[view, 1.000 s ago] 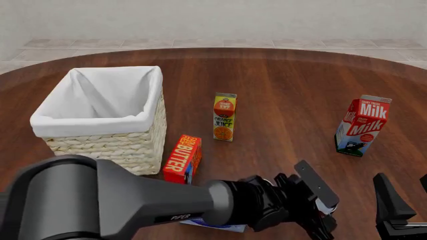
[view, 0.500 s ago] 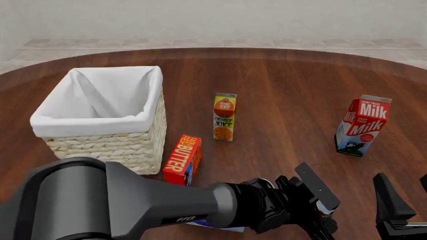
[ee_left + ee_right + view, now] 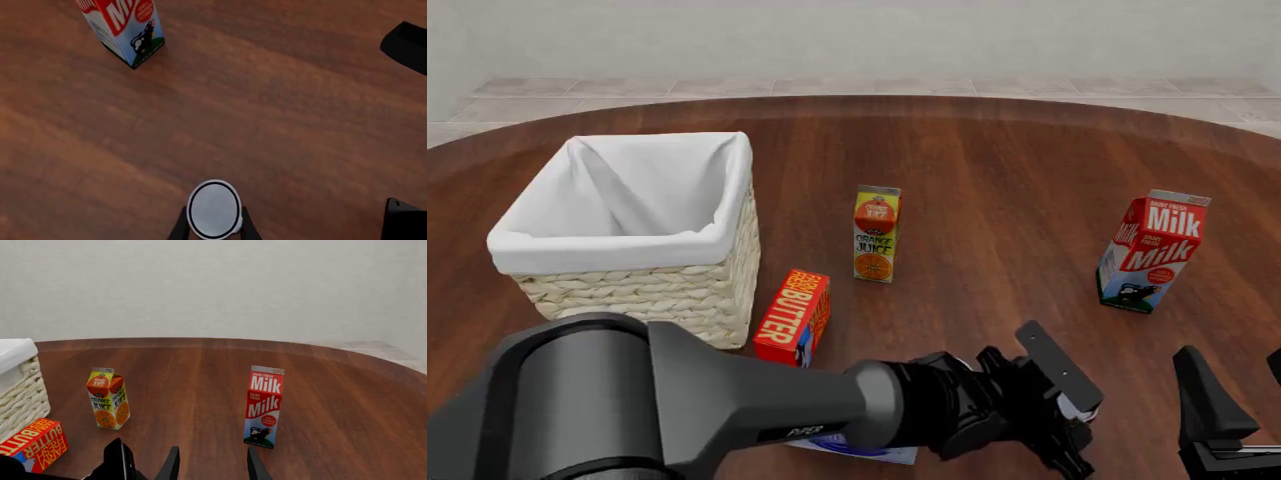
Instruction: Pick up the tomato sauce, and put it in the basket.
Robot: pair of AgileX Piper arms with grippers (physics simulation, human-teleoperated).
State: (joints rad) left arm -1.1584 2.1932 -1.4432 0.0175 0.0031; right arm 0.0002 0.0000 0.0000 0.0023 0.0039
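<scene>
left gripper has lifted slightly, jaws clamping the tomato sauce.

Basket left of milk carton

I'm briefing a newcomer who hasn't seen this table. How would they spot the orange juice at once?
Find the basket on the table's left. Right of it, near the middle, stands the juice: a slim upright carton, orange and yellow with orange slices, taller than the red butter box in front, unlike the red milk far right.
</scene>
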